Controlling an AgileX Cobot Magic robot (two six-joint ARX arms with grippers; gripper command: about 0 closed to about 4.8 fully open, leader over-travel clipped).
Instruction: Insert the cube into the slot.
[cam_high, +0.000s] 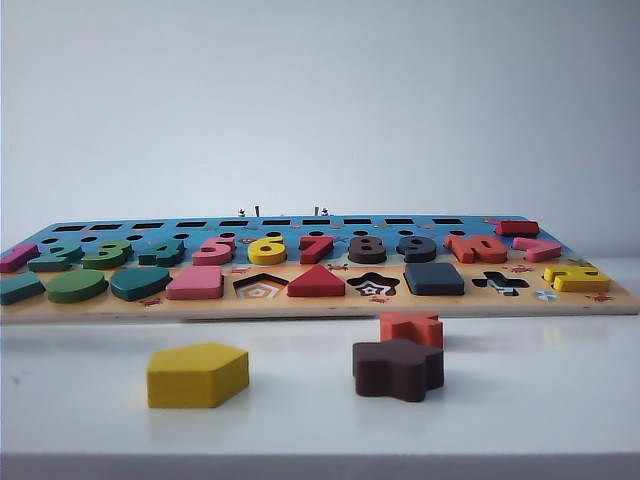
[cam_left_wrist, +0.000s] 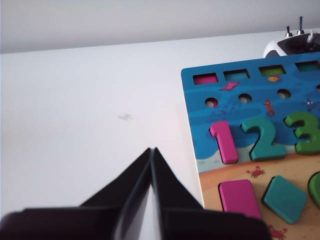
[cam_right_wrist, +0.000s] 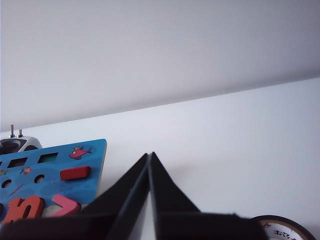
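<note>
- Yellow pentagon is lying nearest the camera on the white table. The dark brown star and an orange cross piece are sitting just right of it, near the board's front edge.
- You're looking for the cube: it's sitting in the near shape row of the puzzle board, right of middle, between the empty star slot and the empty cross slot.
- It's looking seated in its slot already; whether it's flush, you can't tell.
- Left gripper is hanging with its tips pressed together and pinching nothing, over bare table off the board's left end, beside the pink 1.
- Right gripper is likewise pressed together and empty, off the board's right end near the red bar.
- Neither wrist view is showing the cube.
- You're judging the right arm nearer: the cube is lying leftward and nearer from that pincer. It's square with no long axis, and its edges are running with the board's.
</note>
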